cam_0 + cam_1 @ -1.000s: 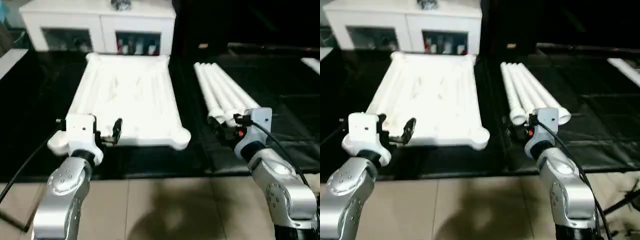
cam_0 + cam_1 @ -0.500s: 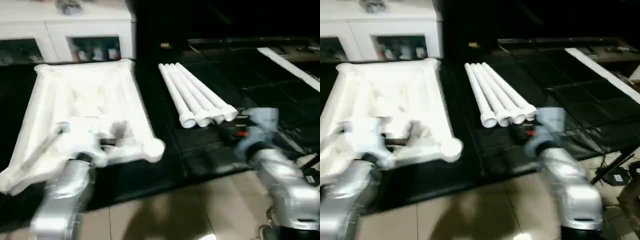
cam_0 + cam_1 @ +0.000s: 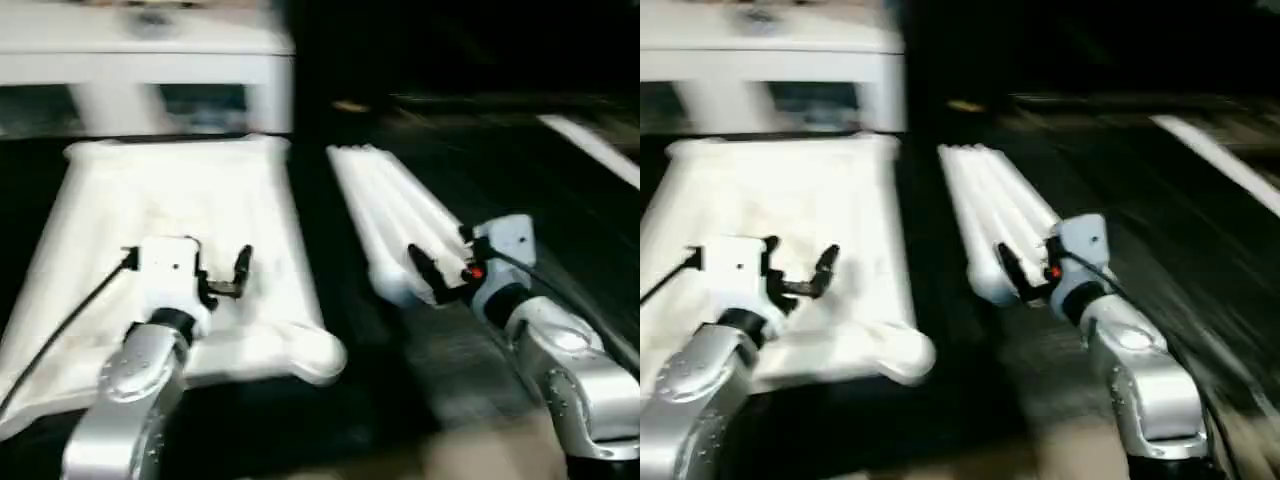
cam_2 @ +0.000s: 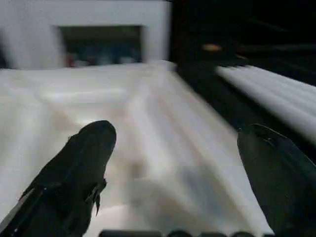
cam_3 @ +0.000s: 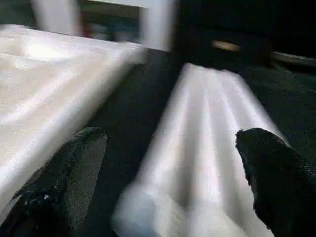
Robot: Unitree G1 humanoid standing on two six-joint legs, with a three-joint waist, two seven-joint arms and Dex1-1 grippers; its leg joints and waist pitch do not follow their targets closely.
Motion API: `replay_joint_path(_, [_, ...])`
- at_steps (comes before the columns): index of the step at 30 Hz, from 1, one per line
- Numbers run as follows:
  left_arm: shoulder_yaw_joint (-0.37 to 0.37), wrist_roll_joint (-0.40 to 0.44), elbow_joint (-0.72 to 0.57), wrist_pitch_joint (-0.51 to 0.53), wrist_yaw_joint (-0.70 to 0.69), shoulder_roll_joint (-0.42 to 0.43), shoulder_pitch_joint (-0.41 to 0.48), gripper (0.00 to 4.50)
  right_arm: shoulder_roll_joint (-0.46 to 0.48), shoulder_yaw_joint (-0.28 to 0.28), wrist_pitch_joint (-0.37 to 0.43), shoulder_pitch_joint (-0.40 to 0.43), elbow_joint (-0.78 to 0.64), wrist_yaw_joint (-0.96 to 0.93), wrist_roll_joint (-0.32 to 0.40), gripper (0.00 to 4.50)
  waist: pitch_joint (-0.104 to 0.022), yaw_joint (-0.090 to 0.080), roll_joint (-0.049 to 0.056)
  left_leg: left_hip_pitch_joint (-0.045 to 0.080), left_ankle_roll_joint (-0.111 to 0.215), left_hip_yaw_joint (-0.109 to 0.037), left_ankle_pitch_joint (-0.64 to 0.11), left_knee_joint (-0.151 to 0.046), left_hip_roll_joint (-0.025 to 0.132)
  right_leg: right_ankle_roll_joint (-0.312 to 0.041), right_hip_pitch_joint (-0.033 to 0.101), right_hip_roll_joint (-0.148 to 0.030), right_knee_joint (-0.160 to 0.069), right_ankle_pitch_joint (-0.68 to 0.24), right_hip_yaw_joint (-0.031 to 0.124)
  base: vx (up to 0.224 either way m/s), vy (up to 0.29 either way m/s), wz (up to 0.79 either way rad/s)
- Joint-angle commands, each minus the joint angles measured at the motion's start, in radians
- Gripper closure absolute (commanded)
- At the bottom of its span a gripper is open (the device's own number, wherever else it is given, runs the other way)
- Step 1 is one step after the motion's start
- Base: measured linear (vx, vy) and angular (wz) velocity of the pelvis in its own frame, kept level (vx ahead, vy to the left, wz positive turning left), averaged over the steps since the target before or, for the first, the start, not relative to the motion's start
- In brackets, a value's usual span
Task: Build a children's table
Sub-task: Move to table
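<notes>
Your left gripper (image 3: pixel 228 275) hangs spread over the tabletop (image 3: pixel 190 200), right gripper (image 3: pixel 432 272) spread at the legs (image 3: pixel 385 205).

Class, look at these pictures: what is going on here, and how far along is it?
A two-armed robot is about to put together a white children's table. The table top lies upside down on the dark work table, its corner sockets empty. The legs lie bundled side by side to its right, none fitted. The left gripper hovers open over the top's near end; the right gripper is open at the near ends of the legs. Neither holds anything, so assembly has not started. A white cabinet stands behind.
</notes>
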Motion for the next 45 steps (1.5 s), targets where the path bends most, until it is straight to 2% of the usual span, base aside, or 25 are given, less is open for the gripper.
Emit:
replay_joint_path(1, [-0.015,0.005,-0.016,0.012,-0.035,0.021,-0.011,0.05,-0.034,-0.009,-0.007,-0.001,-0.017,0.052,0.037,0.00,-0.052,-0.032,0.051,0.147,0.135,-0.086,-0.175,-0.136,0.136,-0.139,-0.088,0.003,0.037,-0.160,0.055,0.155,0.031,0.19])
replay_joint_path(2, [-0.016,0.005,-0.017,0.012,-0.037,0.022,-0.011,0.05,-0.037,-0.008,-0.009,-0.001,-0.018,0.056,0.036,0.00,-0.065,-0.038,0.032,0.164,0.256,-0.125,0.104,-0.110,0.158,-0.060,-0.138,-0.005,0.093,-0.050,0.084,0.155,0.031,0.19])
replay_joint_path(3, [-0.030,0.001,-0.018,0.012,-0.067,0.046,-0.014,0.05,-0.068,0.006,-0.021,0.000,-0.023,0.090,0.030,0.00,-0.063,-0.028,0.028,0.160,0.314,-0.115,0.270,-0.090,0.153,-0.017,-0.163,-0.011,0.100,-0.014,0.098,0.172,0.014,0.15])
replay_joint_path(4, [-0.038,0.000,-0.017,0.012,-0.083,0.057,-0.016,0.05,-0.082,0.011,-0.025,0.001,-0.024,0.105,0.028,0.00,-0.067,-0.015,0.017,0.128,0.375,-0.087,0.630,-0.066,0.128,0.046,-0.182,-0.026,0.089,0.113,0.126,0.107,0.014,0.06])
replay_joint_path(5, [-0.052,-0.005,-0.019,0.011,-0.113,0.079,-0.017,0.05,-0.097,0.013,-0.030,-0.001,-0.025,0.124,0.030,0.00,-0.071,-0.004,-0.010,0.080,0.332,-0.033,0.787,-0.021,0.053,0.036,-0.164,-0.050,0.015,0.320,0.162,0.107,0.014,0.06])
replay_joint_path(6, [-0.052,-0.005,-0.019,0.011,-0.113,0.079,-0.017,0.05,-0.097,0.013,-0.030,-0.001,-0.025,0.124,0.030,0.00,-0.072,-0.002,-0.044,0.043,0.274,0.000,0.696,-0.015,0.003,0.041,-0.130,-0.058,-0.018,0.407,0.183,0.000,0.000,0.00])
replay_joint_path(7, [-0.052,-0.005,-0.019,0.011,-0.113,0.079,-0.017,0.05,-0.097,0.013,-0.030,-0.001,-0.025,0.124,0.030,0.00,-0.071,0.009,-0.057,0.007,0.195,0.012,0.489,-0.024,-0.024,-0.040,-0.096,-0.084,-0.008,0.544,0.214,0.000,0.000,0.00])
replay_joint_path(8, [-0.052,-0.005,-0.019,0.011,-0.113,0.079,-0.017,0.05,-0.097,0.013,-0.030,-0.001,-0.025,0.124,0.030,0.00,-0.074,0.005,-0.061,-0.009,0.151,0.008,0.342,-0.051,-0.012,-0.110,-0.066,-0.083,-0.002,0.582,0.208,0.000,0.000,0.00])
replay_joint_path(9, [-0.052,-0.005,-0.019,0.011,-0.113,0.079,-0.017,0.05,-0.097,0.013,-0.030,-0.001,-0.025,0.124,0.030,0.00,-0.074,0.006,-0.054,-0.005,0.131,0.007,0.279,-0.061,-0.005,-0.139,-0.062,-0.078,-0.005,0.543,0.200,-0.004,-0.059,0.03])
replay_joint_path(11, [-0.052,-0.005,-0.019,0.011,-0.113,0.079,-0.017,0.05,-0.097,0.013,-0.030,-0.001,-0.025,0.124,0.030,0.00,-0.054,-0.004,-0.035,0.003,0.083,0.010,0.076,-0.090,0.018,-0.228,-0.067,-0.062,-0.026,0.238,0.186,-0.032,-0.069,0.02])
replay_joint_path(12, [-0.052,-0.005,-0.019,0.011,-0.113,0.079,-0.017,0.05,-0.097,0.013,-0.030,-0.001,-0.025,0.124,0.030,0.00,-0.049,-0.006,-0.032,0.008,0.075,0.009,0.023,-0.096,0.026,-0.239,-0.071,-0.060,-0.032,0.153,0.183,-0.048,-0.051,0.03])
replay_joint_path(13, [-0.054,-0.007,-0.019,0.011,-0.119,0.084,-0.018,0.05,-0.099,0.013,-0.031,-0.001,-0.025,0.128,0.030,0.00,-0.041,-0.012,-0.028,0.012,0.047,0.011,-0.088,-0.106,0.036,-0.239,-0.071,-0.057,-0.044,-0.006,0.181,-0.061,-0.039,0.02])
replay_joint_path(14, [-0.090,-0.049,-0.008,0.016,-0.263,0.183,-0.033,0.05,-0.145,0.020,-0.033,-0.021,-0.014,0.197,0.035,0.00,-0.036,-0.009,0.007,0.013,0.021,0.006,-0.151,-0.112,0.037,-0.232,-0.074,-0.056,-0.043,-0.075,0.181,-0.061,-0.039,0.02])
replay_joint_path(15, [-0.121,-0.086,0.002,0.009,-0.400,0.272,-0.049,0.05,-0.189,0.036,-0.042,-0.035,-0.006,0.262,0.034,0.00,-0.032,-0.009,-0.010,0.022,-0.002,0.009,-0.252,-0.116,0.035,-0.190,-0.083,-0.051,-0.057,-0.222,0.182,-0.067,-0.031,0.04])
replay_joint_path(16, [-0.154,-0.124,0.013,0.001,-0.543,0.363,-0.064,0.05,-0.235,0.056,-0.051,-0.049,0.004,0.331,0.030,0.00,-0.023,-0.013,-0.012,0.032,-0.029,0.008,-0.346,-0.122,0.035,-0.153,-0.095,-0.047,-0.066,-0.344,0.182,-0.074,-0.021,0.05])
replay_joint_path(18, [-0.159,-0.141,0.009,0.003,-0.598,0.397,-0.068,0.05,-0.264,0.078,-0.047,-0.046,-0.001,0.377,0.039,0.00,-0.023,-0.018,-0.013,0.026,-0.041,0.006,-0.337,-0.124,0.036,-0.138,-0.093,-0.054,-0.068,-0.366,0.184,-0.070,-0.017,0.04])
replay_joint_path(21, [-0.156,-0.195,-0.007,0.040,-0.701,0.465,-0.069,0.05,-0.329,0.124,-0.033,-0.030,-0.029,0.476,0.064,0.00,-0.024,-0.014,-0.001,0.021,-0.033,0.011,-0.279,-0.123,0.038,-0.159,-0.090,-0.057,-0.066,-0.325,0.188,0.000,0.000,0.00])
replay_joint_path(27, [-0.182,-0.254,0.009,0.074,-0.856,0.620,-0.069,0.05,-0.400,0.169,-0.033,-0.028,-0.028,0.589,0.067,0.00,-0.029,-0.014,0.002,0.012,-0.024,0.011,-0.233,-0.124,0.040,-0.189,-0.083,-0.053,-0.054,-0.257,0.183,0.000,0.000,0.00])
replay_joint_path(29, [-0.188,-0.258,0.021,0.079,-0.879,0.635,-0.075,0.40,-0.402,0.173,-0.038,-0.035,-0.016,0.598,0.063,0.00,-0.031,-0.015,0.011,0.015,-0.024,0.013,-0.219,-0.123,0.041,-0.213,-0.086,-0.051,-0.049,-0.204,0.183,0.000,0.000,0.00])
replay_joint_path(31, [-0.193,-0.251,0.034,0.075,-0.894,0.642,-0.084,0.40,-0.406,0.177,-0.043,-0.042,-0.006,0.609,0.064,0.00,-0.034,-0.016,0.008,0.013,-0.019,0.014,-0.186,-0.122,0.043,-0.232,-0.081,-0.052,-0.045,-0.148,0.182,0.000,0.000,0.00])
replay_joint_path(32, [-0.210,-0.238,0.058,0.084,-0.908,0.652,-0.099,0.45,-0.413,0.187,-0.049,-0.054,0.009,0.628,0.062,0.00,-0.037,-0.013,0.022,0.014,-0.016,0.013,-0.161,-0.121,0.041,-0.245,-0.080,-0.052,-0.039,-0.105,0.181,0.000,0.000,0.00])
replay_joint_path(33, [-0.221,-0.229,0.076,0.090,-0.919,0.659,-0.110,0.59,-0.417,0.194,-0.054,-0.062,0.020,0.641,0.061,0.00,-0.037,-0.016,0.018,0.015,-0.014,0.016,-0.155,-0.119,0.040,-0.251,-0.082,-0.048,-0.040,-0.088,0.179,0.000,0.000,0.00])
replay_joint_path(34, [-0.234,-0.221,0.093,0.095,-0.921,0.662,-0.118,0.83,-0.419,0.201,-0.058,-0.066,0.030,0.655,0.059,0.00,-0.037,-0.013,0.027,0.015,-0.012,0.016,-0.152,-0.119,0.039,-0.260,-0.079,-0.050,-0.037,-0.070,0.180,0.000,0.000,0.00])
replay_joint_path(36, [-0.253,-0.226,0.112,0.107,-0.924,0.669,-0.134,0.83,-0.426,0.215,-0.062,-0.074,0.039,0.681,0.058,0.00,-0.037,-0.012,0.017,0.013,-0.006,0.019,-0.152,-0.118,0.039,-0.268,-0.074,-0.052,-0.038,-0.068,0.181,0.000,0.000,0.00])
replay_joint_path(45, [-0.285,-0.216,0.152,0.083,-0.954,0.665,-0.139,1.57,-0.440,0.283,-0.096,-0.085,0.055,0.756,0.030,0.00,-0.032,-0.007,0.023,0.016,-0.004,0.030,-0.166,-0.120,0.048,-0.279,-0.076,-0.055,-0.044,-0.124,0.182,0.000,0.000,0.00])
